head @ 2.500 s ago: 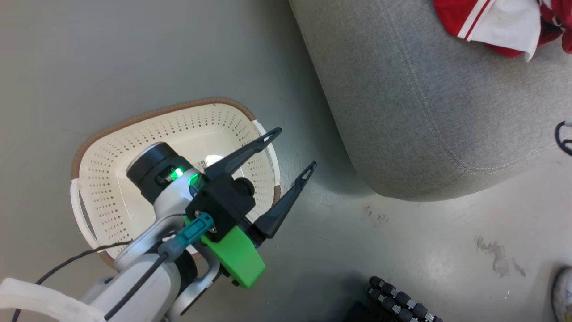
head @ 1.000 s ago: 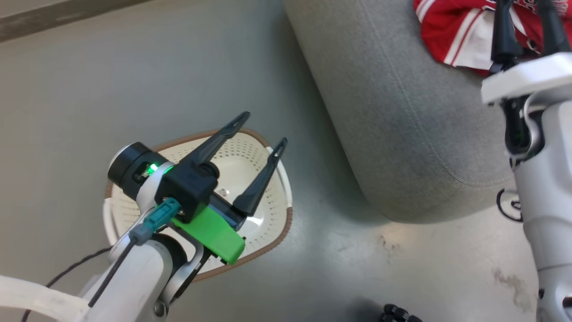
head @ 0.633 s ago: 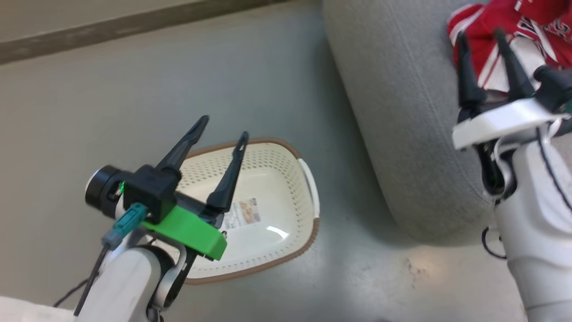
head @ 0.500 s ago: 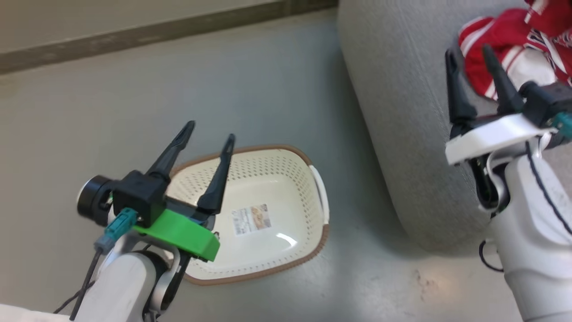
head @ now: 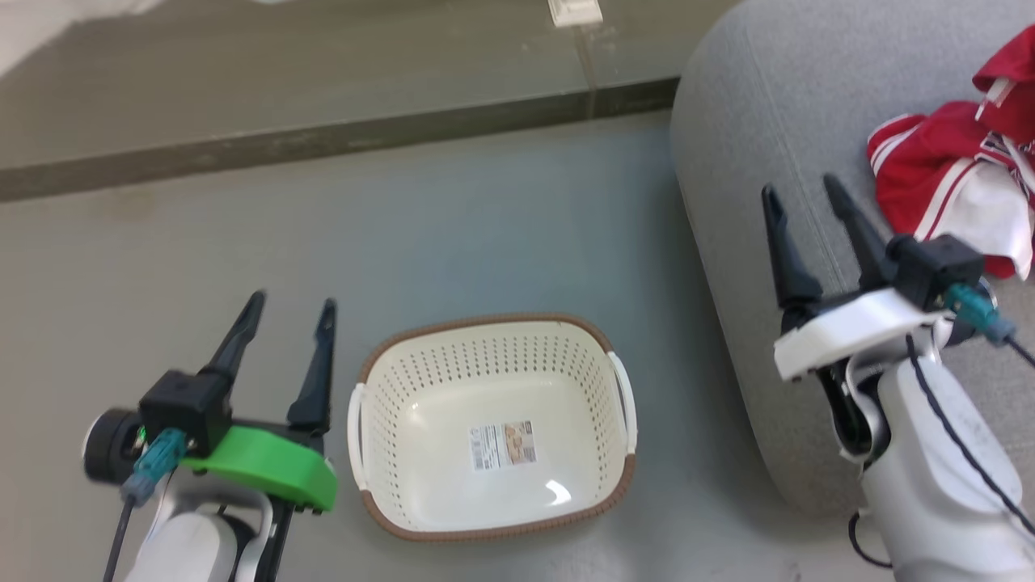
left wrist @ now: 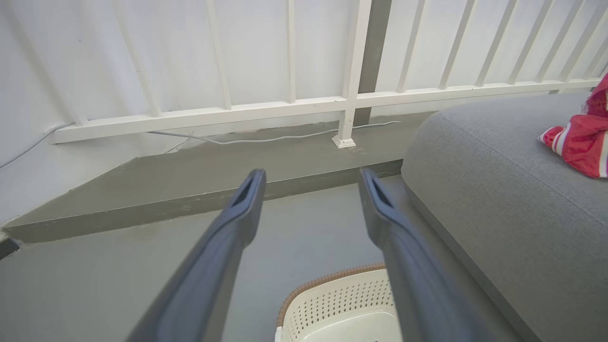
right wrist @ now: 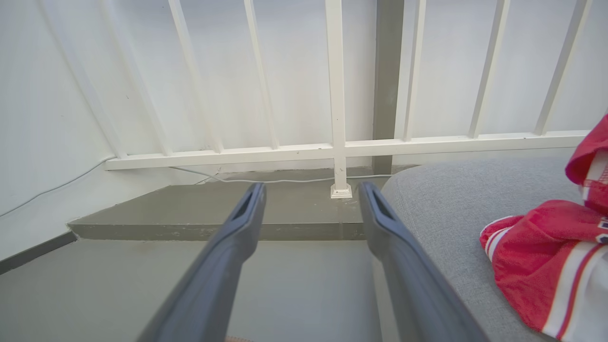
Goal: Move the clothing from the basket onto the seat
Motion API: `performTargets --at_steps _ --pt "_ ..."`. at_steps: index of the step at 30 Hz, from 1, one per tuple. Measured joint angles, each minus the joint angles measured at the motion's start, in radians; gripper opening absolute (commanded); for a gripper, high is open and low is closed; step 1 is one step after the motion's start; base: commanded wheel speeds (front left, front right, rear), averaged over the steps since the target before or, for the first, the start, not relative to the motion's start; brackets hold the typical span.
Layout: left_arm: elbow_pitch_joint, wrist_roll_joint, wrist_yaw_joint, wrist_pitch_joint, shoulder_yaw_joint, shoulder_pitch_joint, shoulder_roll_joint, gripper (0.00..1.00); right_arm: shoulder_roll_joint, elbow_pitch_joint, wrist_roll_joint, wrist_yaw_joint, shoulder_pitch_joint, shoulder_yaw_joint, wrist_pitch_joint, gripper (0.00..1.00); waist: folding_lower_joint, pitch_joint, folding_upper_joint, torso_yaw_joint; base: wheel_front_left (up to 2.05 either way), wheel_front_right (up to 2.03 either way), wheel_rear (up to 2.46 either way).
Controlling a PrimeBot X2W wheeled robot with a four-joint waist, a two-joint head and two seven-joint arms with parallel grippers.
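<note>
Beside grey seat (head: 768,121), both arms drawn back. Left gripper (head: 291,303), earlier poised over basket (head: 485,321), now stood off basket's nine o'clock side, fingers spread, nothing held. Right gripper (head: 798,187), earlier above clothing (head: 930,174), pulled back over seat's nine o'clock edge, fingers likewise spread and bare. Basket held only paper label (head: 503,444) on base. Red garments lay heaped on seat, near three o'clock of right gripper, well apart from left. Transfer looked complete.

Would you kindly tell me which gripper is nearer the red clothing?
The right gripper, open at the seat's edge near the clothing; the left gripper hangs over the floor, beyond the basket.
</note>
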Motion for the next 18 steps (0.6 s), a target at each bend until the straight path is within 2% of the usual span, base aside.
performTargets --at_steps 18 --pt "0.035 -0.008 0.013 -0.039 0.060 0.146 -0.015 1.00 0.007 -0.024 -0.011 -0.018 0.162 0.021 0.001 1.00 0.0000 -0.139 0.0000 0.039 0.00 0.00 0.00"
